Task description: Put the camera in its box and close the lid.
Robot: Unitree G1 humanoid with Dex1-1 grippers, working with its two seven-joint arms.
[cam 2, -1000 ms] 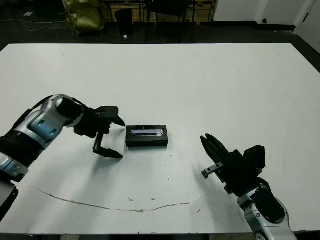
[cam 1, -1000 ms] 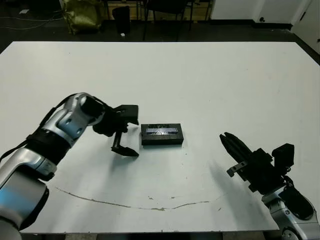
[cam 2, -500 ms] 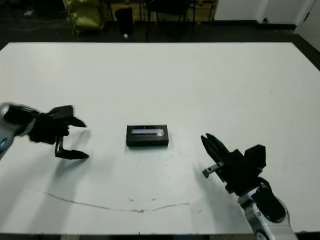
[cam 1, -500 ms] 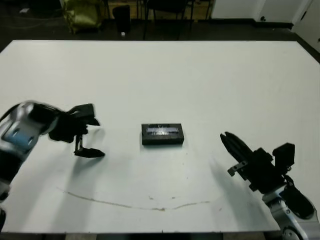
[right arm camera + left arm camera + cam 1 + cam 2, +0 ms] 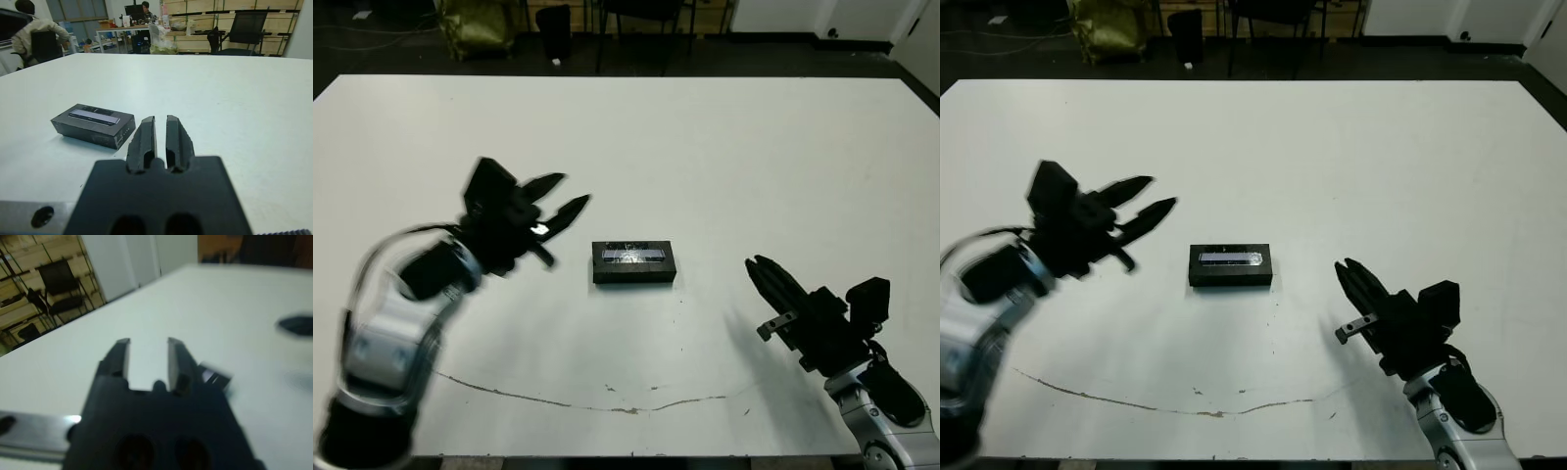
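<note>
A: Asking where the box is lying now, and which way.

B: Lying at centre of frame on the table, long axis running left-right across the pic. Lid sitting on top, glossy strip facing up, looking flush. Camera not showing anywhere; prob. lying inside, but only judging.

A: And the claws?

B: Left gripper hanging left of the box and a bit higher in frame, above the table, blurred. Fingers standing clearly apart, holding nothing, tips pointing up-right past the box's far side. Right gripper sitting at lower right, fingers nearly together w/ only a thin slit showing, also holding nothing, tips pointing up-left past the box.

A: Which arm being nearer?

B: Left one, slightly. Both staying apart from the box, not touching.
</note>
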